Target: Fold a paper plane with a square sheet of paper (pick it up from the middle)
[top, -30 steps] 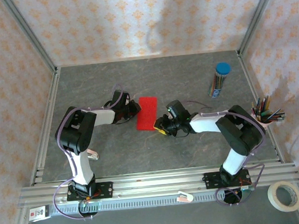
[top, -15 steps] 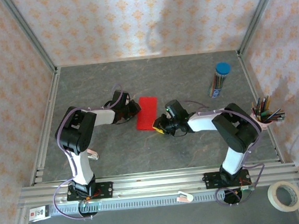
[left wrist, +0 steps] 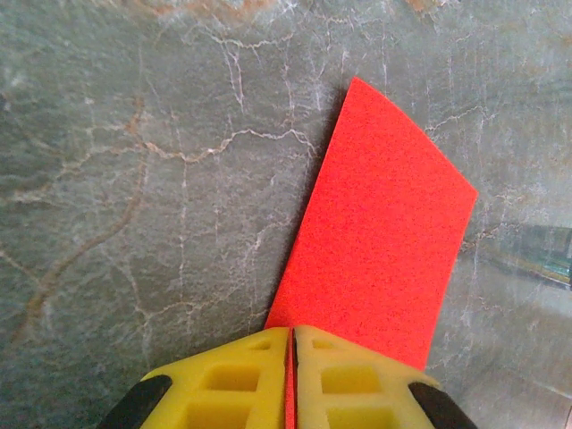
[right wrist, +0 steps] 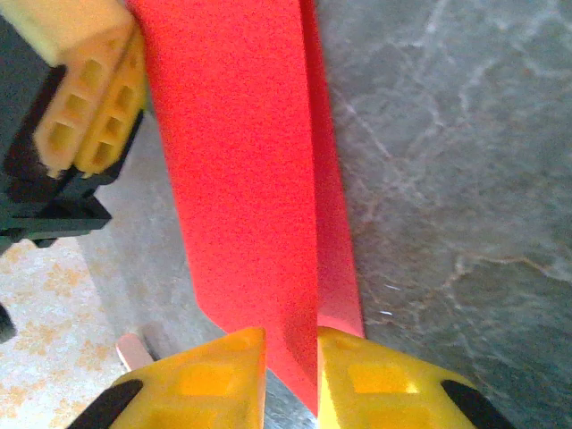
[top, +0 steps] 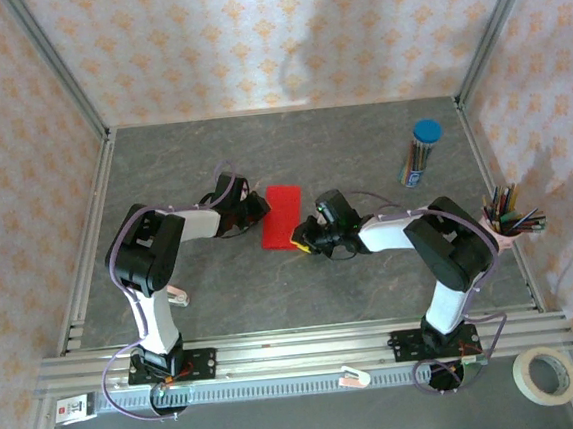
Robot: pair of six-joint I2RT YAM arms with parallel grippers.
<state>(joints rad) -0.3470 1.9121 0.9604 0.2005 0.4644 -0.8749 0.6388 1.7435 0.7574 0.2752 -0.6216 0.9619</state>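
Nothing is legible; the small white tag [top: 76, 406] bears dark marks too small to read.

The square sheet of paper [left wrist: 375, 241] is thin, matt red, finely grainy. The table top [left wrist: 134, 179] looks smooth, grey and marble-veined, with a dull sheen. The left gripper [left wrist: 292, 338] has matt yellow moulded plastic fingers [left wrist: 232, 384]. The frame rail [top: 308, 348] is bare, ribbed metal.

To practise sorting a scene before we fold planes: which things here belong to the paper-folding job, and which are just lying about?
Belongs to the job: red sheet of paper, left gripper pinching it, right gripper at its other edge.
Lying about: blue-capped pencil tube, cup of pencils, tape roll.
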